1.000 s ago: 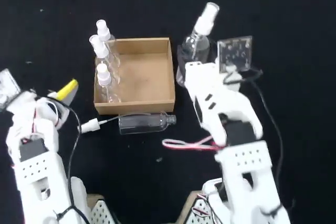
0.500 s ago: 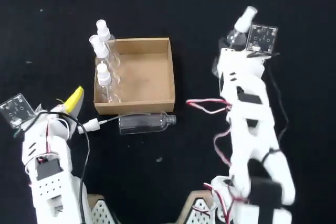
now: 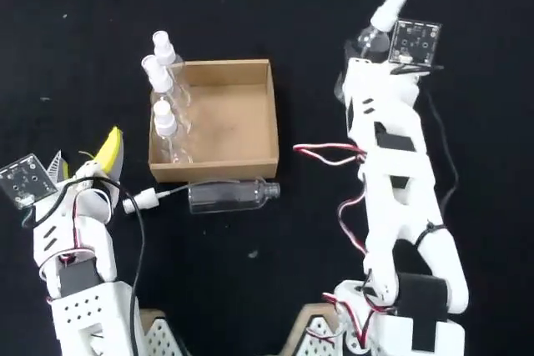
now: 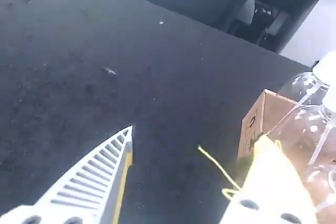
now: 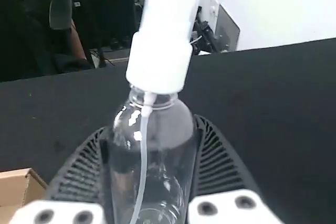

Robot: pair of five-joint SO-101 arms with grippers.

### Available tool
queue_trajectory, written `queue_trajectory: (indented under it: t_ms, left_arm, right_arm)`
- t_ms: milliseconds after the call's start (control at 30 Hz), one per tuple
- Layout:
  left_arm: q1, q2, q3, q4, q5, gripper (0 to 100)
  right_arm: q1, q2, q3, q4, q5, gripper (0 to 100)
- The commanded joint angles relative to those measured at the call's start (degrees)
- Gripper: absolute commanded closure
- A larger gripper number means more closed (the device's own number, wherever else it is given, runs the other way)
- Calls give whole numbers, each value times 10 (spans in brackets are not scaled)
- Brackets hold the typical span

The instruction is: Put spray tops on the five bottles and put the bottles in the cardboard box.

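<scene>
No readable text, number or sign noted. Small dark printed mark seen on outer wall of box [image 4: 250,134], near corner; too blurred to be read.

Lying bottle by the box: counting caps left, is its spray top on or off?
Off. The bottle has a bare neck; a spray top lies loose by its base.

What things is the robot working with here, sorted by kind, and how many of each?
Capped bottles at the cardboard box: 3
Capped bottle in the right gripper: 1
Uncapped bottle, lying down: 1
Loose spray top: 1
Cardboard box: 1
Total: 7
</scene>
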Motion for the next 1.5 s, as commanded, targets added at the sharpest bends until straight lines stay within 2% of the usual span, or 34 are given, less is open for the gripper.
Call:
queue_trajectory:
  t_ms: [0, 300, 533, 733, 1033, 1467]
  left_arm:
    - [7, -8, 14, 2, 0, 761]
    - [7, -12, 14, 13, -1, 761]
    - [7, -12, 14, 13, -1, 761]
    - [8, -12, 14, 13, -1, 761]
    - [8, -10, 14, 13, -1, 761]
    - [8, -11, 14, 13, -1, 761]
  right_arm:
    - [17, -15, -45, -25, 1, 988]
    - [133, 149, -149, -33, 12, 988]
    - [200, 211, -75, -244, 67, 988]
    - [244, 274, -48, -349, 89, 988]
    - [264, 321, -48, -354, 89, 988]
    - [254, 330, -28, -354, 89, 988]
